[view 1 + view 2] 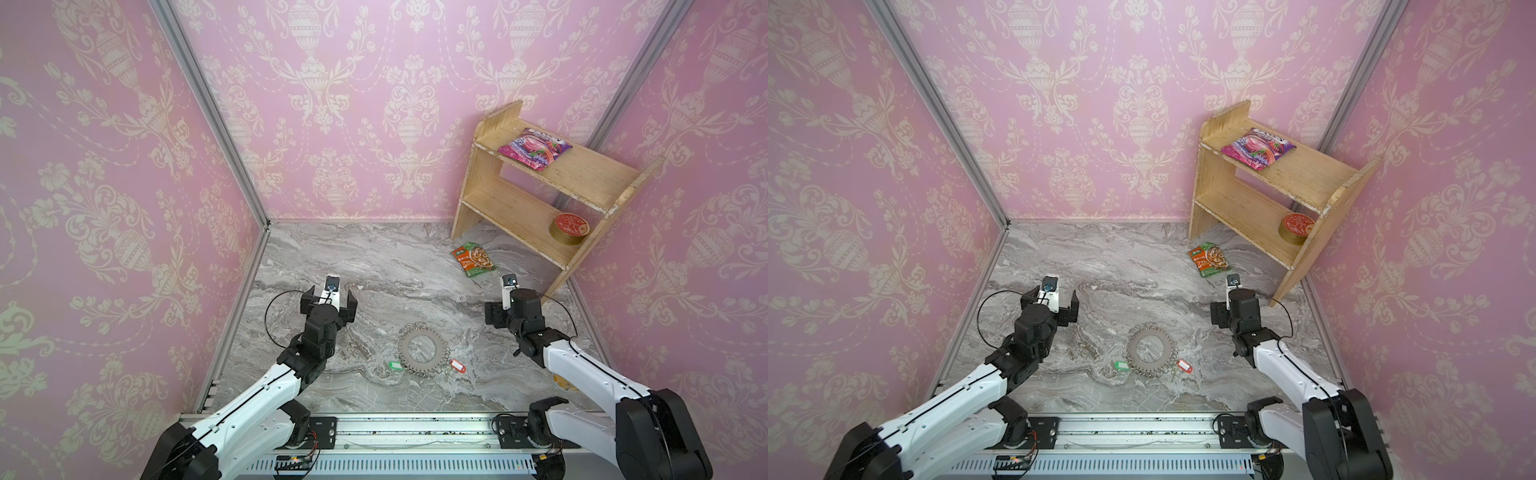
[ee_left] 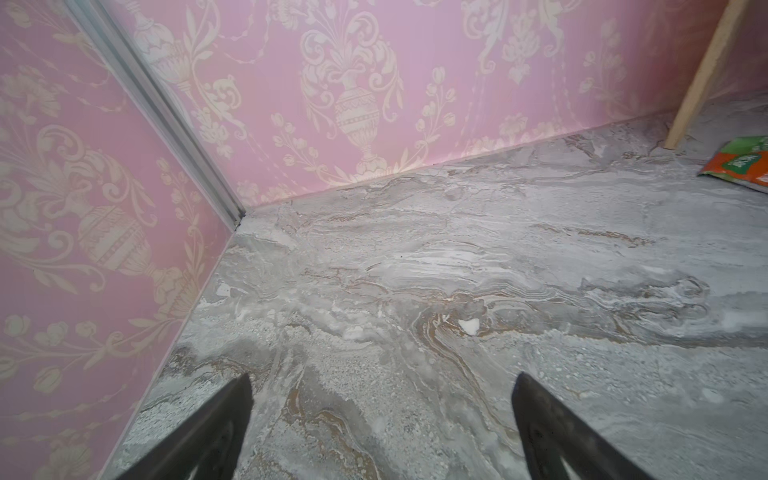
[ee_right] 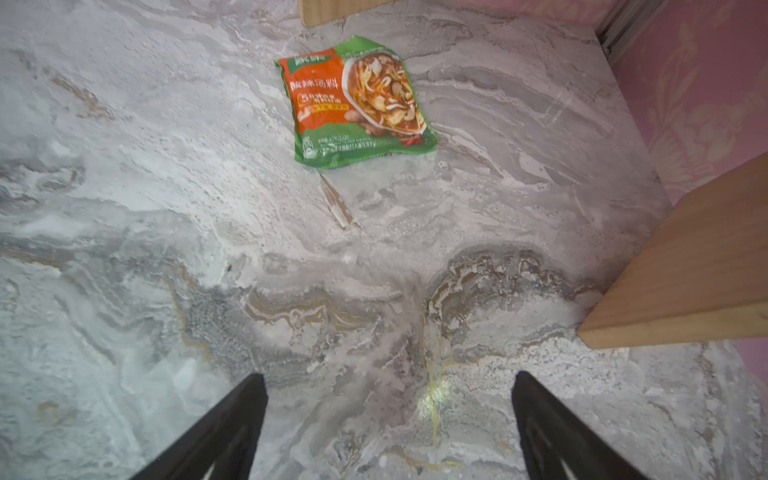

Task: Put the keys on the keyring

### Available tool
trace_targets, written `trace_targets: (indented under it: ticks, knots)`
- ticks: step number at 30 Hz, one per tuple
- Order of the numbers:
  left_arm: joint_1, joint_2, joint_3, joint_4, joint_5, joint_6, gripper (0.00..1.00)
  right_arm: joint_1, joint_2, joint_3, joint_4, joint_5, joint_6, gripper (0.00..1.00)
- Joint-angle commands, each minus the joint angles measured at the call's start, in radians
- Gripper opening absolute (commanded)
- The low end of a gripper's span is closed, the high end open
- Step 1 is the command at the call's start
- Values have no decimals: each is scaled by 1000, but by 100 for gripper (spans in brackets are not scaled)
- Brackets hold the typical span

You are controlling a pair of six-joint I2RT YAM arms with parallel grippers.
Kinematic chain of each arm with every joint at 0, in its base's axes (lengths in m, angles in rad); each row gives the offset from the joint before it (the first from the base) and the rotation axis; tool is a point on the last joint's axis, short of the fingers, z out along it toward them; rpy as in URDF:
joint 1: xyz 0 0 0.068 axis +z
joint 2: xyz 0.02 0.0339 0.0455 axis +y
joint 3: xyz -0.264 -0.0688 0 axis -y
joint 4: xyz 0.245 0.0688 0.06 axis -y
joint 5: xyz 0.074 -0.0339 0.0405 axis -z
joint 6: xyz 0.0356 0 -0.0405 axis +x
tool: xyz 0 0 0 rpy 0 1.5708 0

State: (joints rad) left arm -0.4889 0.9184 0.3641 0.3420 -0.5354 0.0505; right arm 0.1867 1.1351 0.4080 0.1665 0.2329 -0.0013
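Near the front of the table [image 1: 365, 266], between the two arms: keyring [image 1: 404, 349], flat, in both top views. Just beside its rim, a green tag [image 1: 392, 365] toward the left side and a red tag [image 1: 457, 366] toward the right. Keys [image 1: 446, 373] only a silvery glint by the red one, too small to tell whether hooked on the wire loops or merely touching. Left gripper [image 2: 382, 378] spread wide, empty, over bare table, apart from the keyring. Right gripper [image 3: 390, 378] wide apart, holding nothing — in the top views mostly hidden behind its own wrist. Food packet [image 3: 357, 104] ahead of it, cut off in the left wrist view.
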Motion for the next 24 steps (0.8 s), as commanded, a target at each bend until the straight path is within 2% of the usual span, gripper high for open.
trace_targets:
  ticks: [1, 4, 7, 9, 13, 15, 19, 22, 24]
  knots:
    - [64, 36, -46, 172, -22, 53, 99, -20, 31, -4, 273, -15, -65, 94]
    - [123, 87, -94, 329, 33, 96, 99, -35, 80, -18, 353, -20, -69, 94]
    - [162, 140, -118, 427, 25, 157, 99, -54, 136, -47, 465, -40, -61, 94]
    - [189, 175, -119, 449, 16, 162, 99, -61, 166, -35, 471, -37, -60, 94]
    - [245, 276, -129, 526, 80, 122, 99, -73, 187, -30, 500, -70, -52, 94]
    - [247, 348, -138, 608, 91, 156, 99, -76, 194, -36, 518, -83, -43, 94]
    - [249, 514, -194, 905, 82, 185, 99, -82, 291, -118, 774, -107, -34, 95]
    - [249, 640, -215, 1043, 116, 181, 99, -85, 291, -105, 744, -112, -31, 98]
    - [248, 678, -201, 1045, 139, 178, 99, -87, 291, -104, 743, -112, -32, 100]
